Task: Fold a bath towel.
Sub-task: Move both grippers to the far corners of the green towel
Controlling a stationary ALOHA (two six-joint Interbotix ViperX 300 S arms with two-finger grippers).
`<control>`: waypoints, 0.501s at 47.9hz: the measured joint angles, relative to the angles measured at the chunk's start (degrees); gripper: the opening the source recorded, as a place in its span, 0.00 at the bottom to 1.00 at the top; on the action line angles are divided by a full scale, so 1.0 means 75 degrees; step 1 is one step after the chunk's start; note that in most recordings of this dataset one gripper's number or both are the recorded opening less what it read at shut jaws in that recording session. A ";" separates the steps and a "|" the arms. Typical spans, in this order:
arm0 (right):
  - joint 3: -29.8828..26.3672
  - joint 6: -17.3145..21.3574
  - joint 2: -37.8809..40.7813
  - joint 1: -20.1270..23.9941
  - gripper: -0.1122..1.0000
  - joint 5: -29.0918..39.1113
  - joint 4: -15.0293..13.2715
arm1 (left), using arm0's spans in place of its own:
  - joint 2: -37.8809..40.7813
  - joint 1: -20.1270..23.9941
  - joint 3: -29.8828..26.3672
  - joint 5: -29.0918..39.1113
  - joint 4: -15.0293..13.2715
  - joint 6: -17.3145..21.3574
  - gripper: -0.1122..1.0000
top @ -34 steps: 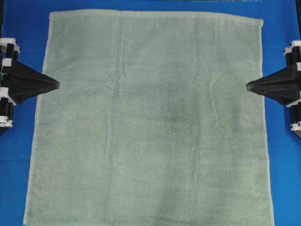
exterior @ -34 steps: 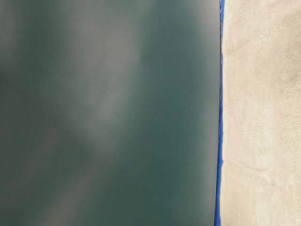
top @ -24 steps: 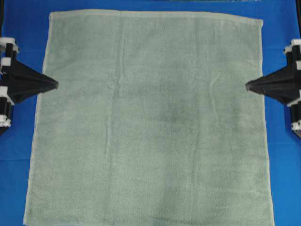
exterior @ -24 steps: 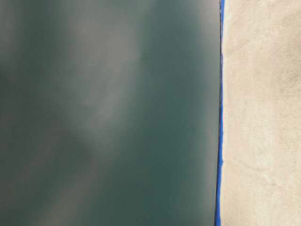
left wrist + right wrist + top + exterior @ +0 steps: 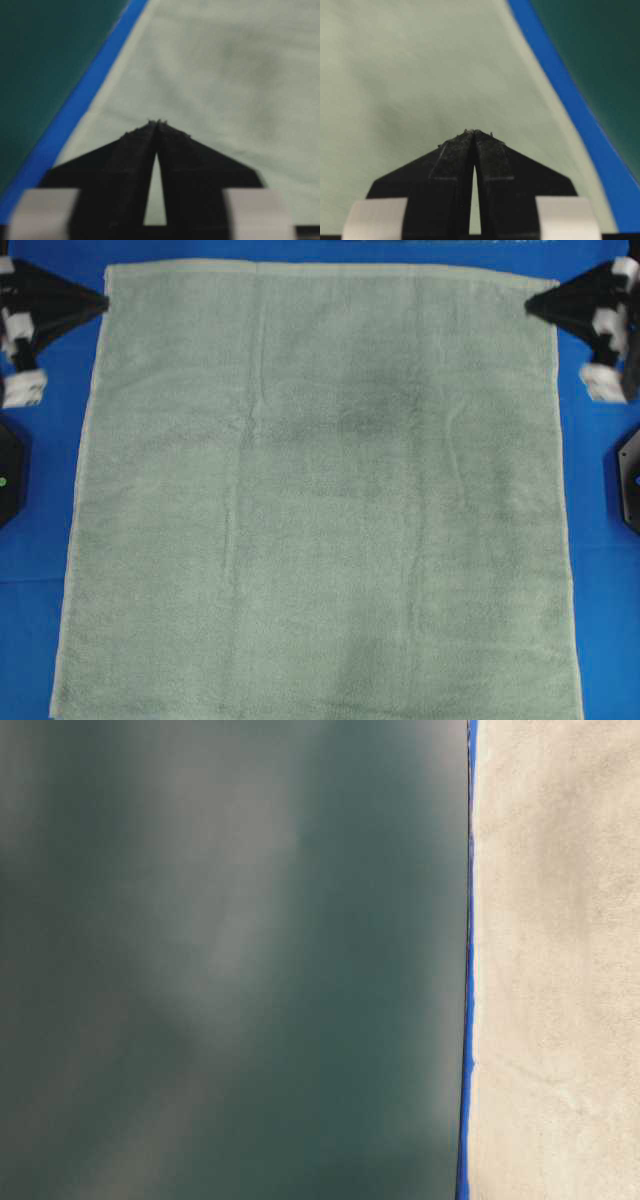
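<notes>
The bath towel [image 5: 320,490] lies spread flat, a pale sage-green square covering most of the blue cloth. My left gripper [image 5: 106,301] points at the towel's far left corner, tips met, nothing between them. In the left wrist view the left gripper [image 5: 158,121] hangs shut over the towel [image 5: 225,70] near its hemmed edge. My right gripper [image 5: 527,306] sits at the far right corner, also shut and empty. The right wrist view shows the right gripper [image 5: 473,131] closed above the towel [image 5: 410,75]. In the table-level view the towel [image 5: 555,960] fills the right side.
The blue cloth [image 5: 610,580] borders the towel on left, right and far sides. Black arm bases stand at the left edge [image 5: 8,475] and right edge [image 5: 630,485]. A dark green surface [image 5: 45,55] lies beyond the cloth's far edge.
Both grippers have moved from the towel's mid side edges up to its far corners, staying shut. The towel has not moved.
</notes>
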 measured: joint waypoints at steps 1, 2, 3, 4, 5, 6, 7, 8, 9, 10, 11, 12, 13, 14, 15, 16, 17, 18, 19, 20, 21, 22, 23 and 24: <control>-0.0023 -0.0035 0.0129 -0.0152 0.25 0.0059 -0.0070 | 0.0105 0.0094 -0.0023 0.0012 0.0012 0.0082 0.29; -0.0035 -0.0047 0.0281 -0.0293 0.31 0.0129 -0.0141 | 0.0199 0.0152 -0.0035 0.0023 0.0012 0.0164 0.34; -0.0059 -0.0082 0.0457 -0.0434 0.37 0.0176 -0.0223 | 0.0316 0.0223 -0.0047 0.0035 0.0000 0.0270 0.39; -0.0082 -0.0094 0.0621 -0.0574 0.43 0.0234 -0.0305 | 0.0434 0.0293 -0.0070 0.0047 0.0000 0.0410 0.45; -0.0117 -0.0141 0.0773 -0.0691 0.48 0.0281 -0.0375 | 0.0551 0.0363 -0.0082 0.0070 0.0000 0.0516 0.51; -0.0141 -0.0141 0.0938 -0.0785 0.54 0.0328 -0.0457 | 0.0727 0.0469 -0.0094 0.0094 0.0012 0.0563 0.58; -0.0187 -0.0187 0.1137 -0.0902 0.60 0.0398 -0.0574 | 0.0867 0.0563 -0.0117 0.0105 0.0000 0.0574 0.64; -0.0234 -0.0223 0.1289 -0.0961 0.64 0.0457 -0.0656 | 0.1020 0.0656 -0.0141 0.0117 0.0012 0.0621 0.69; -0.0293 -0.0270 0.1453 -0.1008 0.67 0.0527 -0.0738 | 0.1195 0.0750 -0.0176 0.0129 0.0000 0.0691 0.74; -0.0363 -0.0293 0.1605 -0.1055 0.69 0.0598 -0.0820 | 0.1336 0.0832 -0.0223 0.0129 0.0012 0.0773 0.78; -0.0434 -0.0328 0.1793 -0.1113 0.70 0.0656 -0.0902 | 0.1500 0.0914 -0.0246 0.0129 0.0012 0.0867 0.82; -0.0504 -0.0352 0.1957 -0.1172 0.68 0.0691 -0.0961 | 0.1664 0.0996 -0.0293 0.0129 0.0012 0.0949 0.85; -0.0574 -0.0363 0.2109 -0.1230 0.67 0.0727 -0.1008 | 0.1828 0.1055 -0.0316 0.0129 0.0000 0.1031 0.87; -0.0633 -0.0387 0.2297 -0.1289 0.65 0.0762 -0.1055 | 0.1957 0.1113 -0.0340 0.0129 0.0012 0.1113 0.87; -0.0691 -0.0410 0.2449 -0.1324 0.65 0.0785 -0.1090 | 0.2098 0.1172 -0.0375 0.0129 0.0000 0.1207 0.86; -0.0738 -0.0422 0.2602 -0.1383 0.65 0.0797 -0.1113 | 0.2262 0.1230 -0.0410 0.0105 0.0012 0.1301 0.84; -0.0785 -0.0445 0.2742 -0.1418 0.65 0.0809 -0.1137 | 0.2473 0.1312 -0.0457 0.0070 0.0000 0.1418 0.83; -0.0832 -0.0480 0.2895 -0.1453 0.65 0.0809 -0.1160 | 0.2648 0.1371 -0.0492 0.0035 0.0012 0.1465 0.83; -0.0867 -0.0504 0.3059 -0.1500 0.65 0.0809 -0.1172 | 0.2824 0.1441 -0.0527 -0.0023 0.0012 0.1500 0.82; -0.0926 -0.0562 0.3281 -0.1570 0.66 0.0797 -0.1184 | 0.3012 0.1512 -0.0551 -0.0082 0.0000 0.1535 0.83; -0.0961 -0.0598 0.3457 -0.1629 0.66 0.0785 -0.1184 | 0.3188 0.1582 -0.0574 -0.0141 0.0012 0.1559 0.83; -0.0984 -0.0633 0.3633 -0.1687 0.66 0.0750 -0.1184 | 0.3387 0.1664 -0.0609 -0.0223 0.0012 0.1617 0.83; -0.1008 -0.0691 0.3809 -0.1746 0.66 0.0715 -0.1195 | 0.3586 0.1734 -0.0633 -0.0305 0.0012 0.1664 0.83; -0.1008 -0.0738 0.4008 -0.1816 0.66 0.0656 -0.1195 | 0.3797 0.1816 -0.0656 -0.0410 0.0000 0.1734 0.83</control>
